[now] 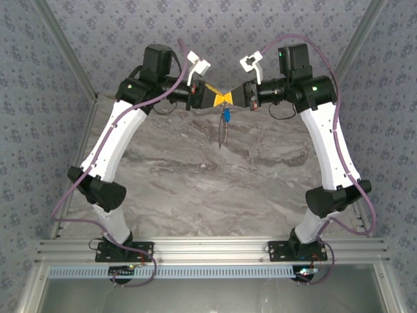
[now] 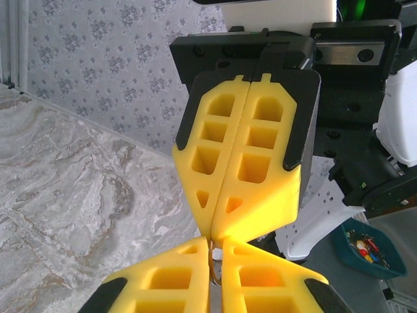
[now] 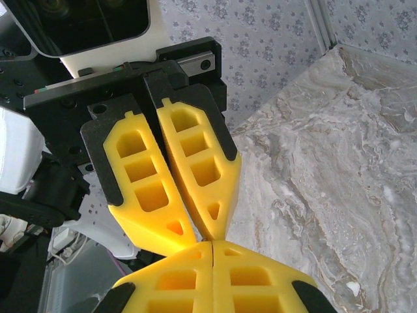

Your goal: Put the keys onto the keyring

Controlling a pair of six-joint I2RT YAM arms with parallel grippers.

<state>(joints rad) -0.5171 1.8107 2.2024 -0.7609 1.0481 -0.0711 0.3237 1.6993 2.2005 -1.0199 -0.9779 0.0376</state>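
Patterned grey wallpaper (image 1: 117, 26) backs a grey marble bench (image 1: 169, 176), and above its far edge the two arms meet tip to tip. The left gripper (image 1: 219, 98) has its yellow jaws closed on the keyring (image 1: 223, 135); the left wrist view shows a thin wire of it in the slit between the tips. The right gripper (image 1: 235, 97) has its jaws pressed flat together, and I cannot tell whether they pinch anything. Just below the meeting point hangs the key (image 1: 225, 116), blue head uppermost, and the pale chain of the keyring dangles beneath it over the bench. Further out, past the bench, a teal tray (image 2: 365, 246) holds small coloured bits.
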